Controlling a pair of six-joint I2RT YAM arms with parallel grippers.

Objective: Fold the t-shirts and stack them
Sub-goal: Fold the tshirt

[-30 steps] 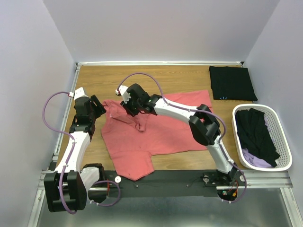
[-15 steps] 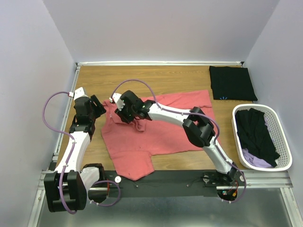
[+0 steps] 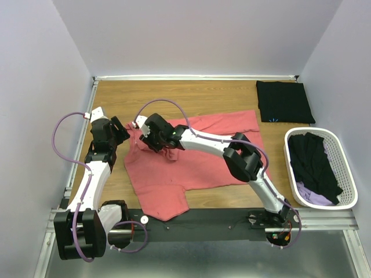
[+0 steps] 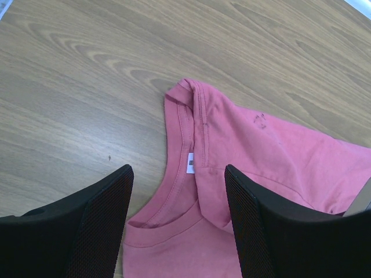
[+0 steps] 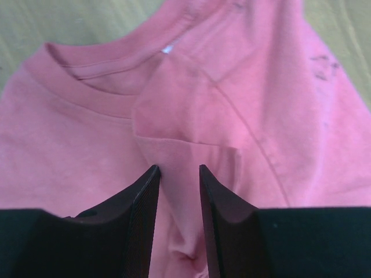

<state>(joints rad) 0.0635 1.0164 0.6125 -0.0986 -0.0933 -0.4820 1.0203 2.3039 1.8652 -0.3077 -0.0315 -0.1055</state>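
A coral-pink t-shirt (image 3: 197,162) lies spread and rumpled on the wooden table, its collar toward the left. My right gripper (image 3: 149,142) reaches across it to the collar end. In the right wrist view the right gripper (image 5: 179,174) is open, its fingers straddling a raised ridge of the pink t-shirt (image 5: 69,145) just below the neckline. My left gripper (image 3: 119,132) hangs open beside the shirt's collar. In the left wrist view the left gripper (image 4: 177,174) is wide open, with the collar (image 4: 174,223) and its white label between the fingers and below them. A folded black t-shirt (image 3: 284,101) with a light-blue mark lies at the back right.
A white slatted basket (image 3: 348,174) at the right edge holds black shirts (image 3: 316,165) and a lilac one (image 3: 313,197). White walls close in the table at the back and both sides. A black rail runs along the near edge.
My right gripper has moved left and slightly nearer across the pink shirt toward its collar. The left arm has not moved.
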